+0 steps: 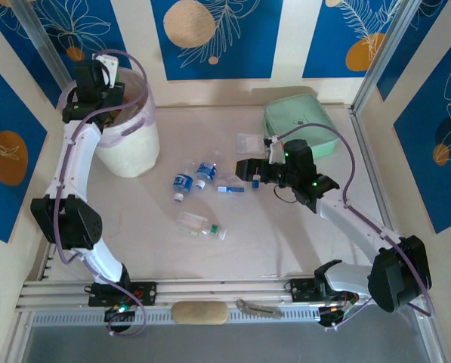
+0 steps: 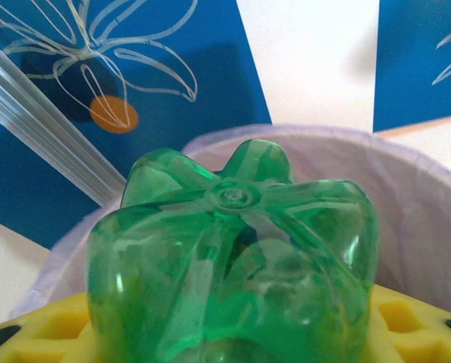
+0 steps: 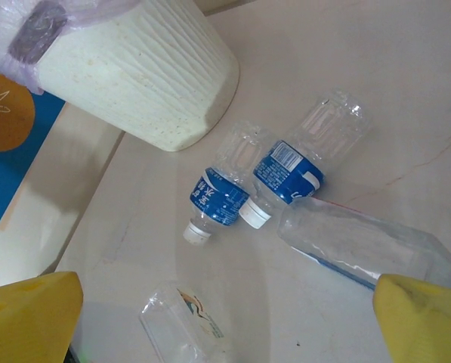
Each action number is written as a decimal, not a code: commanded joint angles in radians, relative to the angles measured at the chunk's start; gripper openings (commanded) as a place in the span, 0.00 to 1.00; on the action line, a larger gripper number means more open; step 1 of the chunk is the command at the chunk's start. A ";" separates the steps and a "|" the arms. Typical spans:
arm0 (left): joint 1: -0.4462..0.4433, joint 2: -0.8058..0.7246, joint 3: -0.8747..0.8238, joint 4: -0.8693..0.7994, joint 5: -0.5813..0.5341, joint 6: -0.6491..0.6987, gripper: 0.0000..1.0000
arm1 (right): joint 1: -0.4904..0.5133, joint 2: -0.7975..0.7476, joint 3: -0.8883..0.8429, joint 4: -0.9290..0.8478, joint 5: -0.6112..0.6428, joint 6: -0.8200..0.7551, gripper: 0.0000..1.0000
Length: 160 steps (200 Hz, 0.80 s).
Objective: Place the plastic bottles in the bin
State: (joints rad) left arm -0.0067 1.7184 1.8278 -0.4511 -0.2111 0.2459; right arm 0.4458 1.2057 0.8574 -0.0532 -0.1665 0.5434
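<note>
Clamping a green bottle [image 2: 233, 257] between its yellow pads [image 2: 36, 325], the left tool [image 1: 97, 82] hangs over the mouth of the bin [image 1: 138, 147], the bottle's base towards the far rim, so letting go should drop it inside. The right tool [image 1: 248, 168] is spread wide, well above the table [image 1: 285, 242]. The blue-labelled bottles [image 1: 183, 184] lie just beyond it towards the bin, slanting across its reach, nearer this arm

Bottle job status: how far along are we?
Done: unclear, the left arm mostly hides the inside of the bin. In hand: left gripper holds a green bottle over the bin. Left: two blue-labelled bottles, a clear crushed bottle and a flattened clear one on the table; right gripper open above them.
</note>
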 commanded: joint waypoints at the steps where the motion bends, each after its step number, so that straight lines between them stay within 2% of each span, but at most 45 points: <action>1: 0.006 0.006 0.003 0.016 -0.004 0.016 0.57 | 0.007 -0.040 -0.019 -0.010 0.031 0.003 0.99; 7: 0.005 0.008 0.005 0.013 -0.001 0.011 0.62 | 0.008 -0.043 -0.020 -0.011 0.033 0.004 0.99; 30: 0.005 0.000 0.011 0.009 0.003 -0.008 1.00 | 0.010 -0.042 -0.023 -0.017 0.029 -0.002 0.99; 75: 0.005 -0.051 0.053 -0.004 0.056 -0.095 0.99 | 0.029 -0.027 -0.012 -0.015 0.039 -0.011 0.99; 114: 0.004 -0.128 0.065 -0.012 0.207 -0.250 1.00 | 0.043 -0.003 -0.002 -0.013 0.036 -0.019 0.99; 145: -0.003 -0.240 -0.092 0.107 0.380 -0.445 1.00 | 0.070 0.038 0.018 -0.012 0.016 -0.032 0.99; 160: -0.021 -0.306 -0.210 0.194 0.420 -0.522 1.00 | 0.096 0.064 0.041 -0.031 0.015 -0.053 0.99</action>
State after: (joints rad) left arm -0.0097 1.4986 1.7504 -0.3836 0.0597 -0.0898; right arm 0.5072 1.2366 0.8509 -0.0654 -0.1345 0.5308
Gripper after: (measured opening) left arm 0.996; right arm 0.990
